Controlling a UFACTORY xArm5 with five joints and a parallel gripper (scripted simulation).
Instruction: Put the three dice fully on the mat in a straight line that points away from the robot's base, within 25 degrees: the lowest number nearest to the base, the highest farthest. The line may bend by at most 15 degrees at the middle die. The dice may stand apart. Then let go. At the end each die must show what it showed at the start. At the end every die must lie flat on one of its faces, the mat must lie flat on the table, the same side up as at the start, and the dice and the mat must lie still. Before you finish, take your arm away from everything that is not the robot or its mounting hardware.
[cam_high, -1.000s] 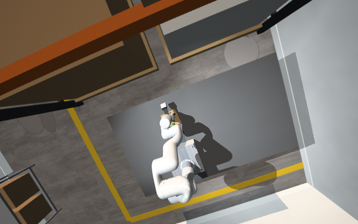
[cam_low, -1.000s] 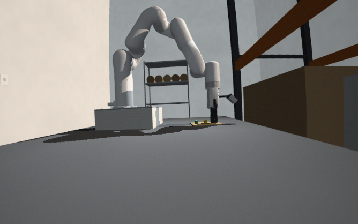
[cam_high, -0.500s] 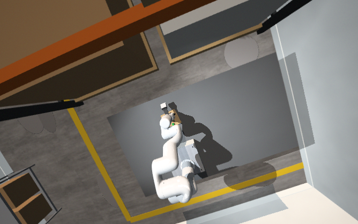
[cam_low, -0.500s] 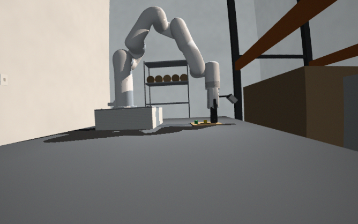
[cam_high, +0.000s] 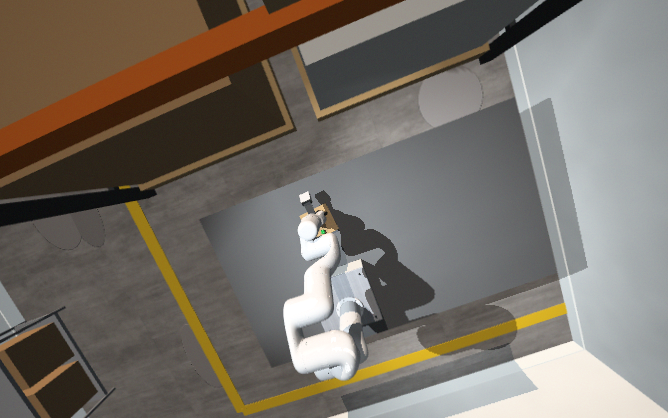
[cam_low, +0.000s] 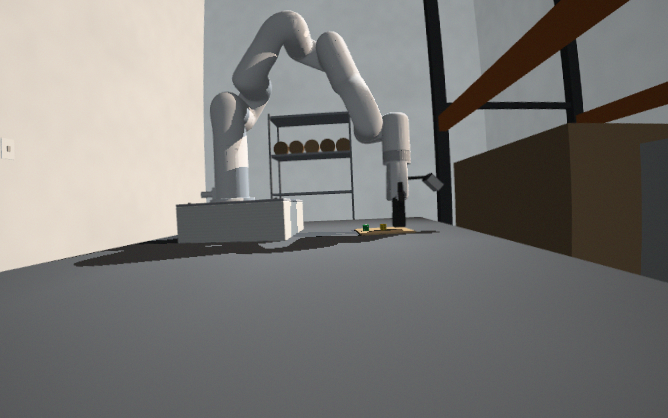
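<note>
The hand [cam_low: 398,220] is down at the far end of the tan mat [cam_low: 400,230], fingers clamped on something hidden behind them, presumably the third die; the green die [cam_low: 366,227] and yellow die [cam_low: 383,227] sit side by side on the mat, slightly apart; the mat lies on the bench [cam_low: 350,320] just beyond the white base block [cam_low: 235,220], away from its edges.
</note>
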